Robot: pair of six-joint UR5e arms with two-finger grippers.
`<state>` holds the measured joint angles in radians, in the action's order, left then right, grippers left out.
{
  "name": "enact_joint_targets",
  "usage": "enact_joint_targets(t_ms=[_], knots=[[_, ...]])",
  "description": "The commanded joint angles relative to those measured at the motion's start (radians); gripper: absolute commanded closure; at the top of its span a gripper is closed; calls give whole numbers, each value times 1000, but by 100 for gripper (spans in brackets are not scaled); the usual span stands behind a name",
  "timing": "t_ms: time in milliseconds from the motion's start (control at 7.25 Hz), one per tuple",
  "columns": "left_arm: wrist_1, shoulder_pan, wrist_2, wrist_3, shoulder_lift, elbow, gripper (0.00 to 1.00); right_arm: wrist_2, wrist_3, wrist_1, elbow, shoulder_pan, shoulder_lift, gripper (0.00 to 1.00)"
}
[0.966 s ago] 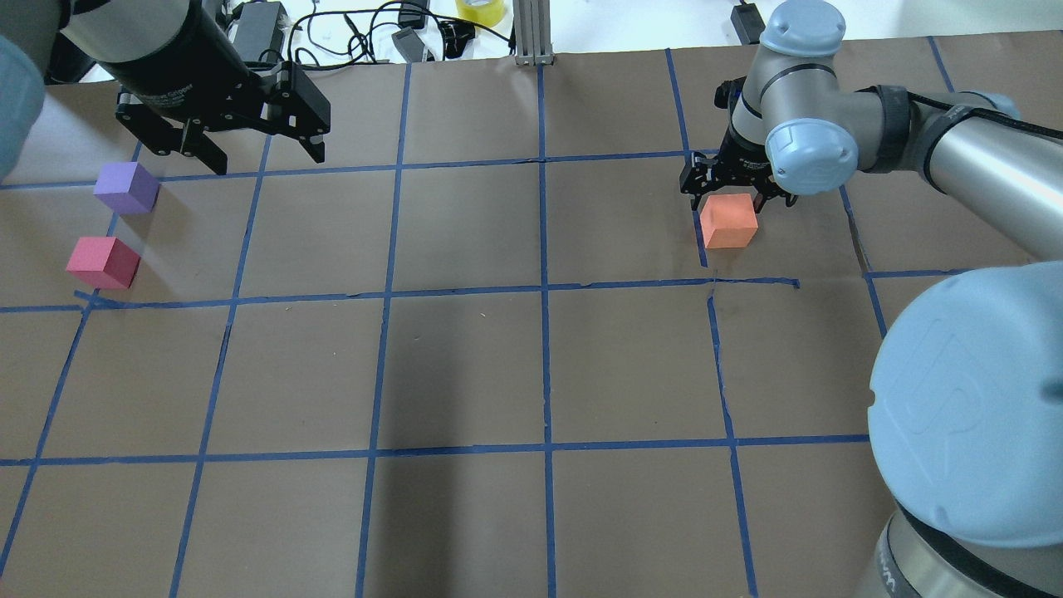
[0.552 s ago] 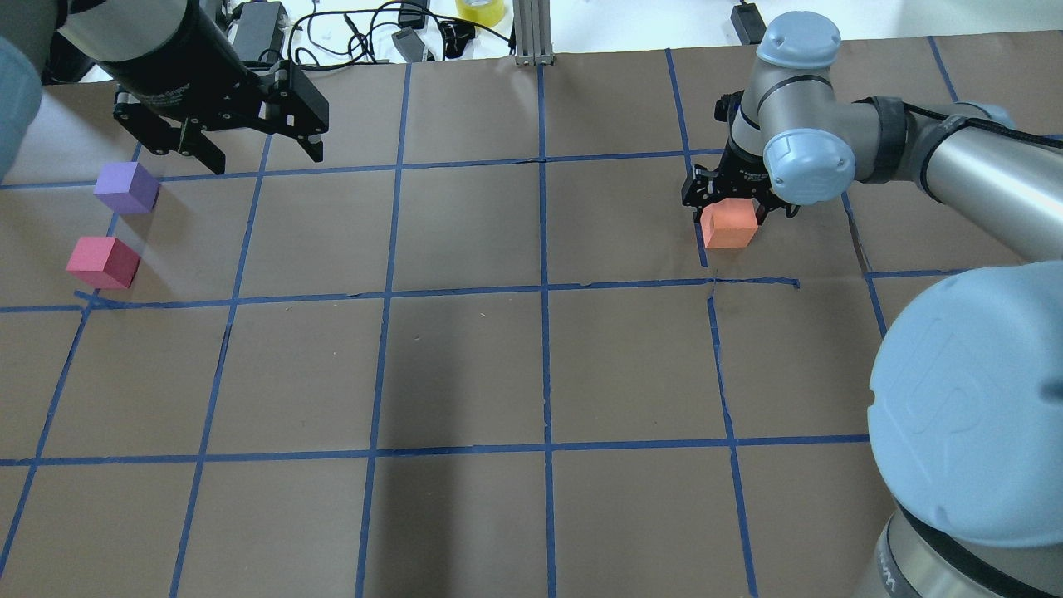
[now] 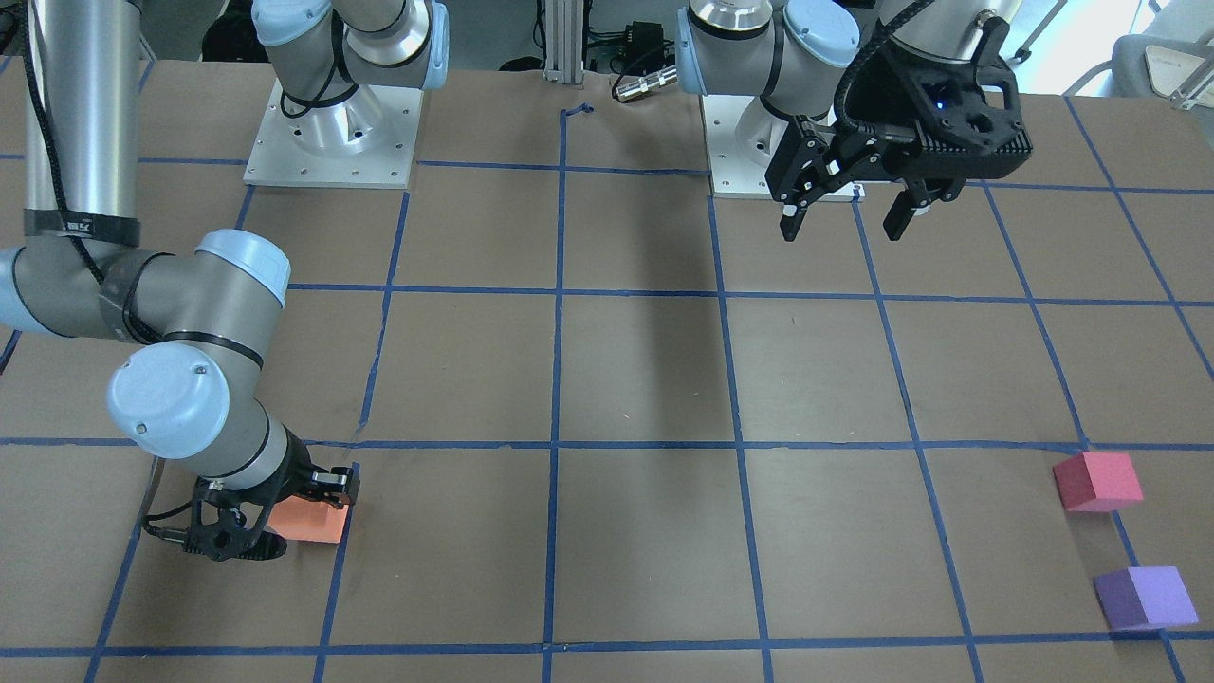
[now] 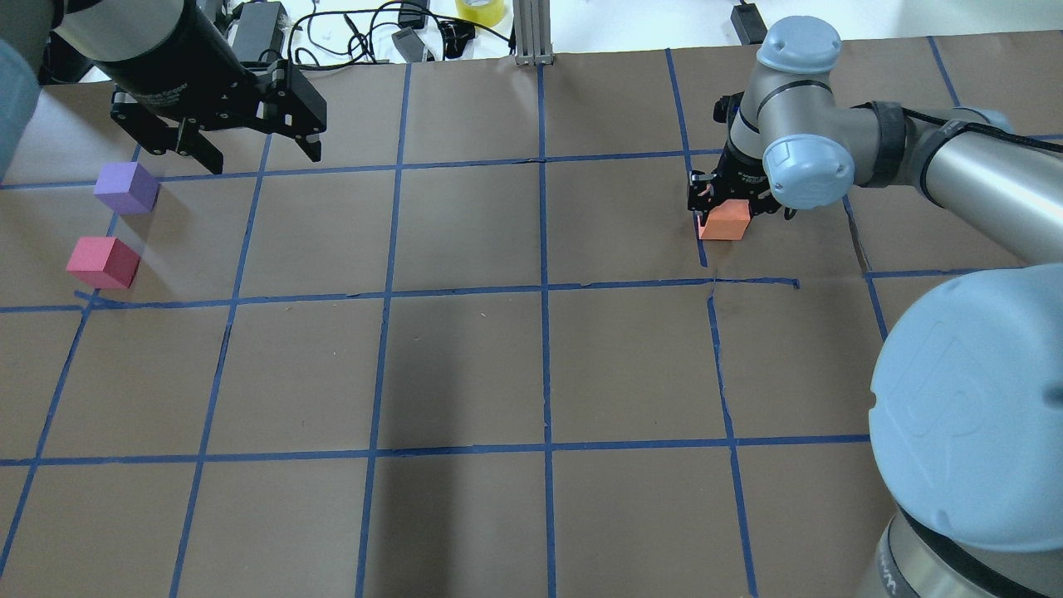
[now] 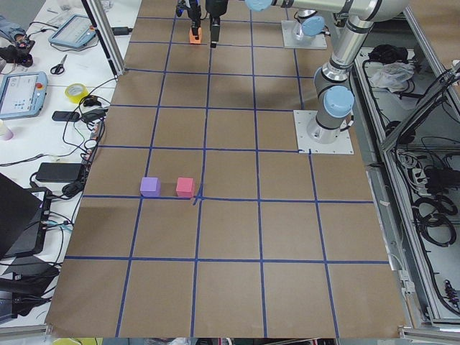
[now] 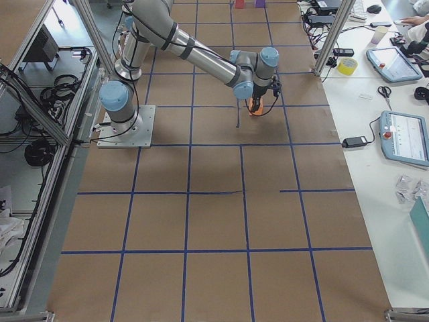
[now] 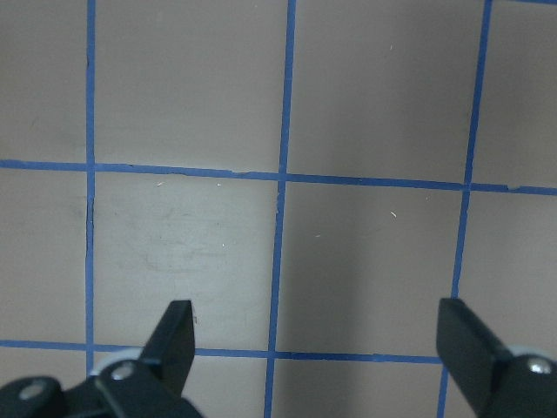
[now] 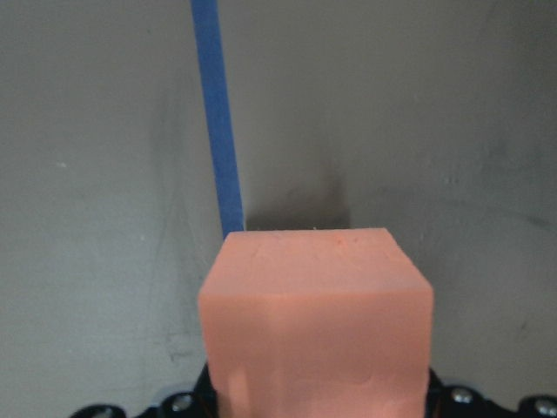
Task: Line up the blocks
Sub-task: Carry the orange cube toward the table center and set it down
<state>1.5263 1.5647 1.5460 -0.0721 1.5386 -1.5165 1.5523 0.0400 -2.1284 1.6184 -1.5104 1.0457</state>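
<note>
The orange block [image 4: 724,223] sits on the paper at the right far side and fills the right wrist view [image 8: 318,322]. My right gripper [image 4: 724,209] is down at table level, its fingers shut against the block's sides; it also shows in the front view [image 3: 285,520]. The purple block [image 4: 126,188] and the pinkish-red block [image 4: 103,262] lie side by side at the far left, apart from each other. My left gripper [image 4: 266,159] hangs open and empty above the table, to the right of the purple block. Its wrist view [image 7: 318,318] shows only bare paper.
Brown paper with a blue tape grid [image 4: 544,291] covers the table. Cables, power bricks and a yellow tape roll [image 4: 480,10] lie past the far edge. An aluminium post [image 4: 531,33] stands at the far middle. The arm bases [image 3: 327,123] stand at the robot's side.
My right gripper has come down over the orange block, which now shows smaller beneath it. The left gripper and the other two blocks have barely moved.
</note>
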Motion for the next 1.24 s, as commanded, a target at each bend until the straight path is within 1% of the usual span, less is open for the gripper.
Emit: enact_joint_targets(t_ms=[0, 138, 276, 414, 552, 828, 1103], knots=[[0, 0, 2, 0, -2, -1, 0, -15, 35, 16, -102, -75, 16, 100], [0, 0, 2, 0, -2, -1, 0, -17, 145, 28, -147, -152, 11, 100], [0, 0, 3, 0, -2, -1, 0, -23, 223, 28, -169, -216, -2, 100], [0, 0, 3, 0, -2, -2, 0, -91, 262, 22, -179, -253, -24, 100], [0, 0, 3, 0, -2, -2, 0, -113, 270, 15, -204, -287, -50, 100], [0, 1, 5, 0, -2, -2, 0, -101, 341, 13, -247, -368, -88, 100], [0, 0, 5, 0, -2, -2, 0, -97, 374, 5, -247, -419, -125, 100]])
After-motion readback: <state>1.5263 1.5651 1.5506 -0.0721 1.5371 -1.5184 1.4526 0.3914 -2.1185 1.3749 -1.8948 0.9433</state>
